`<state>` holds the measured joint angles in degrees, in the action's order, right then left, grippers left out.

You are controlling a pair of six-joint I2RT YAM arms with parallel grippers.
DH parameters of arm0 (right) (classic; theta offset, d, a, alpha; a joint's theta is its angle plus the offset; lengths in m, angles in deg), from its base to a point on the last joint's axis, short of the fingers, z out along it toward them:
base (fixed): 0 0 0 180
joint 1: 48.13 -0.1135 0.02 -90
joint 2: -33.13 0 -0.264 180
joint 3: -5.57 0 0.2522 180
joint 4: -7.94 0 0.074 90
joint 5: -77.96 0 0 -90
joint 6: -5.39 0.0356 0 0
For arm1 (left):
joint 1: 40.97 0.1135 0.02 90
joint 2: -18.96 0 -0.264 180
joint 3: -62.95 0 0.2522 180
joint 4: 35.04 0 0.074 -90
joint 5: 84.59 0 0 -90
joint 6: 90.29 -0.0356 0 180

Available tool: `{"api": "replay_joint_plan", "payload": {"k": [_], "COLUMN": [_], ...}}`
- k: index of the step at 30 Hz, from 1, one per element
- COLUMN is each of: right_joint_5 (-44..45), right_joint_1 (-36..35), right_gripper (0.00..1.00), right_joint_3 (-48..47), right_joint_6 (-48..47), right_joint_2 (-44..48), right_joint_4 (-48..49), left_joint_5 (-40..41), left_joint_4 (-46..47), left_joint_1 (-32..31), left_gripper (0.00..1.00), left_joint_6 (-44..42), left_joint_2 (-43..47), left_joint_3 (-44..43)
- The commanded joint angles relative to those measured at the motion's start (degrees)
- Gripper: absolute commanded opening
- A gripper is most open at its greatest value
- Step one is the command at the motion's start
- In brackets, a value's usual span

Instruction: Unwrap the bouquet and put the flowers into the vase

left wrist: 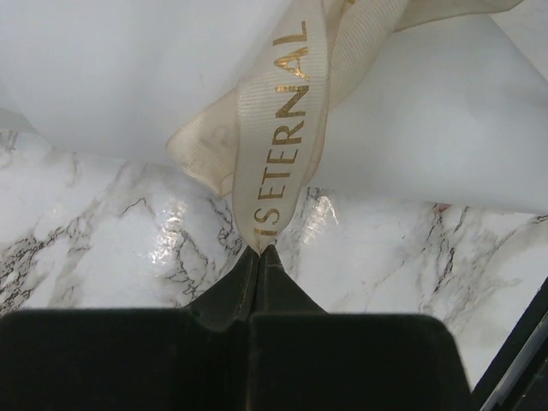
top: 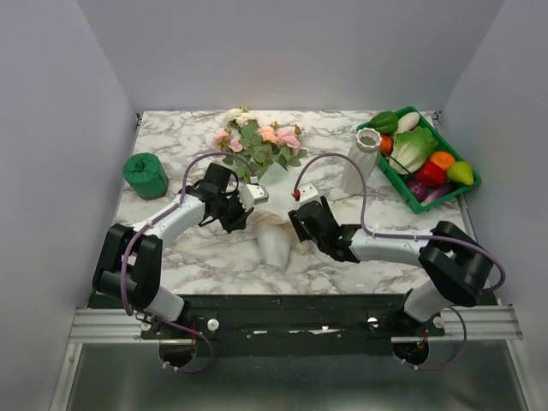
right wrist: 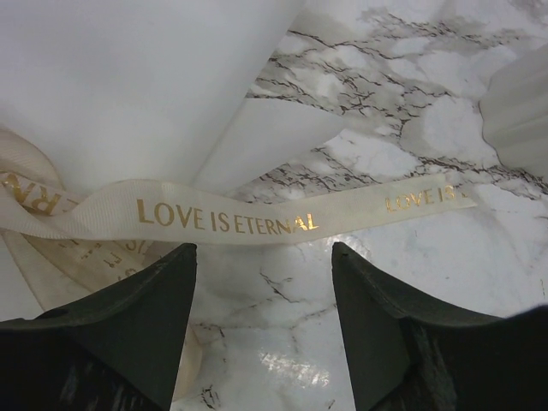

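Two arms lean in over the marble desk (top: 180, 141) toward the bouquet (top: 261, 145). It lies mid-desk with its blooms toward the far edge and its white paper cone (top: 276, 241) pointing at the near edge.

Far left, a green roll (top: 145, 175) sits alone near the left edge, with bare marble all round it. The left pincer (left wrist: 259, 253) is clamped tight on a tail of the cream ribbon (left wrist: 287, 128), whose gold lettering runs up from the tips to the paper.

Right of the cone, the right pincer (right wrist: 263, 250) stands wide apart, with another ribbon tail running crosswise just ahead of its tips, and it grips nothing. Beyond it the vase (top: 361, 161) stands upright, just beside the green tray (top: 418, 206) of plastic vegetables, which fills the far right corner. A strip of bare marble runs along the near edge between the arms.
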<state>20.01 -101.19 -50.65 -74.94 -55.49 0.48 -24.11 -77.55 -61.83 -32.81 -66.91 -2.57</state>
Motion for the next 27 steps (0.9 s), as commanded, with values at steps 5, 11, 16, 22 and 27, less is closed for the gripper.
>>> {"api": "replay_joint_plan", "payload": {"k": [5, 11, 16, 22, 27], "right_joint_5": [-2.60, -4.45, -5.60, -1.56, 8.27], "right_joint_1": [-0.64, -0.56, -0.64, -0.64, -0.56], "right_gripper": [0.67, 0.56, 0.13, 0.00, 0.00], "right_joint_3": [-2.89, -5.70, -6.06, -2.29, 1.84], "right_joint_6": [-3.43, -4.22, -3.70, -0.98, 2.72], "right_joint_2": [-4.01, -6.91, -6.39, 1.33, 10.38], "right_joint_4": [4.68, 6.26, 5.65, 3.10, -1.73], "left_joint_5": [1.83, 2.36, 3.41, 4.82, 5.17], "left_joint_4": [-0.69, -2.53, -3.41, -4.47, -7.01], "left_joint_1": [-0.32, -0.32, -0.32, 1.26, 7.75], "left_gripper": [0.00, 0.00, 0.00, 0.00, 0.00], "left_joint_6": [2.36, 2.81, 3.33, 5.26, 8.69], "left_joint_2": [1.84, 2.19, 2.98, 5.00, 8.60], "left_joint_3": [-1.49, -2.63, -2.90, -4.65, -8.43]}}
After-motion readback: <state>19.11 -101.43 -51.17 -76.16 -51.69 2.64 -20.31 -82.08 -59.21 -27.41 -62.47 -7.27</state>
